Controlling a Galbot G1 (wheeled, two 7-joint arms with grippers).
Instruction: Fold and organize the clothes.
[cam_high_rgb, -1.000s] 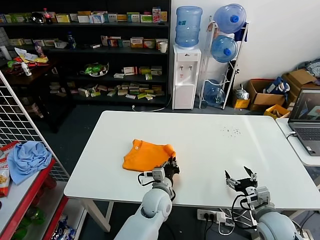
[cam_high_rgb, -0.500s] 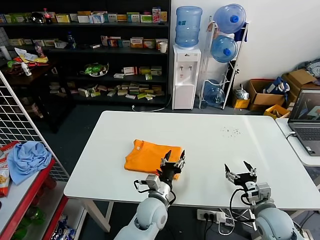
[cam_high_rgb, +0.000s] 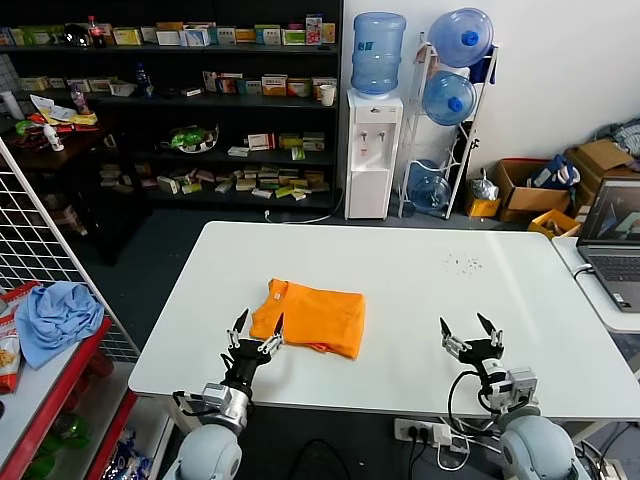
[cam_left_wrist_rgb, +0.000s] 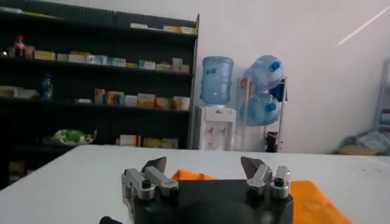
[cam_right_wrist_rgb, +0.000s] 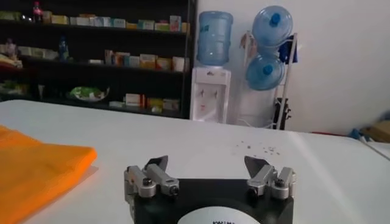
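Orange T-shirt (cam_high_rgb: 310, 316) lies folded on table (cam_high_rgb: 430, 290) — left claw (cam_high_rgb: 254, 331) & right claw (cam_high_rgb: 467, 332) both wide open, empty.

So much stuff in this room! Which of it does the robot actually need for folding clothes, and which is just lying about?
Part of the job:
orange T-shirt, folded on the white table
left gripper, open beside it
right gripper, open, waiting

Just lying about:
light blue cloth
laptop
water dispenser

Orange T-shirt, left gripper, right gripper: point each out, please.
orange T-shirt (cam_high_rgb: 312, 317), head view, middle of the folded fabric.
left gripper (cam_high_rgb: 256, 337), head view, between its open fingertips.
right gripper (cam_high_rgb: 466, 329), head view, between its open fingertips.
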